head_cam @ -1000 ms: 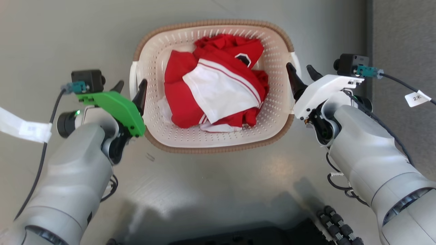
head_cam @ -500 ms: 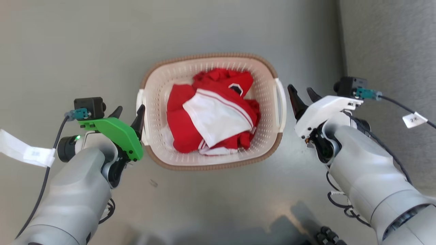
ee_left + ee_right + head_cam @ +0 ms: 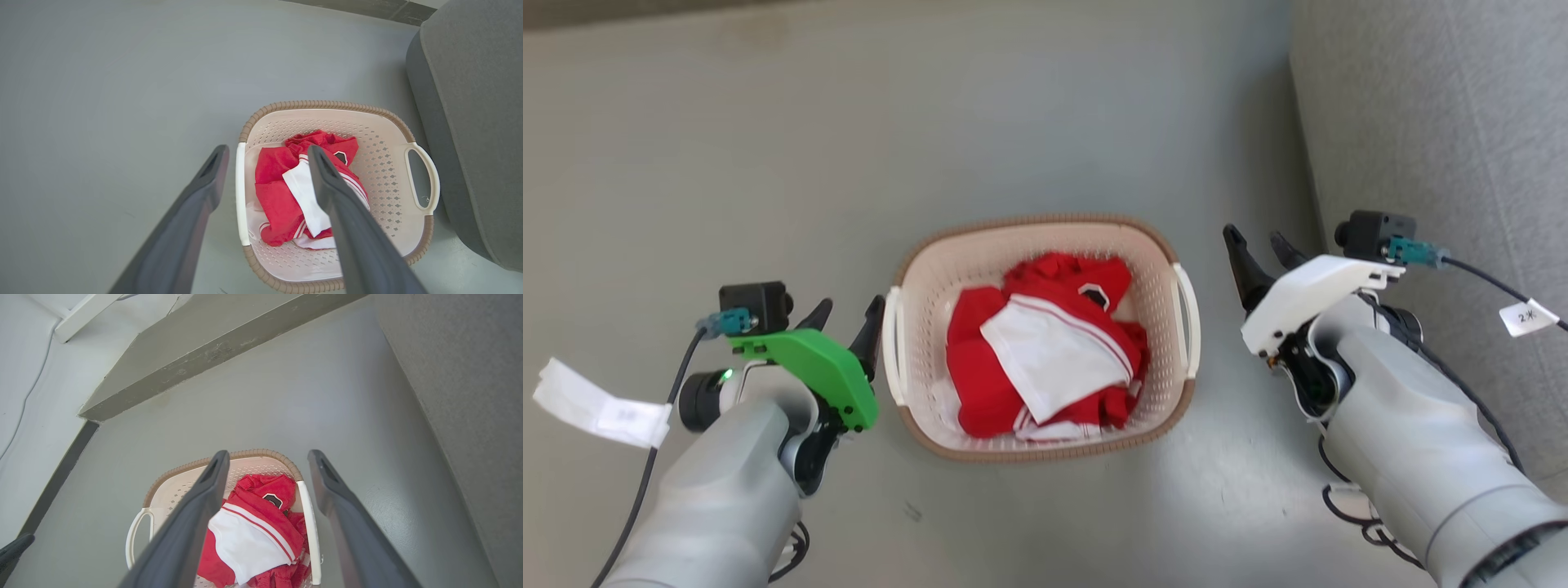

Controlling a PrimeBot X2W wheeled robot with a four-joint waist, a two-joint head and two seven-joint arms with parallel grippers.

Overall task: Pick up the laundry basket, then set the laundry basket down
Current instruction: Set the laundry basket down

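Observation:
The laundry basket [image 3: 1045, 222] stands on the grey floor, cream with a brown rim and white side handles, holding red and white clothes [image 3: 1045, 359]. My left gripper [image 3: 849, 314], under a green cover, hangs open just left of the basket's left handle [image 3: 894, 351]. In the left wrist view that handle [image 3: 240, 192] shows between my left gripper's [image 3: 266, 149] spread fingers, lower down. My right gripper [image 3: 1252, 237] is open, a short way right of the right handle [image 3: 1186, 318]. In the right wrist view the basket [image 3: 179, 470] lies below my right gripper [image 3: 268, 454].
A grey upholstered seat [image 3: 1437, 122] runs along the right, close to the basket's right side [image 3: 470, 122]. A dark skirting and white wall [image 3: 49, 396] lie beyond the floor. Open grey floor [image 3: 768, 163] spreads to the left and ahead.
Both grippers have come away from the basket's handles, staying open. The head view has pulled back, so the basket looks smaller and lower; it rests on the floor.

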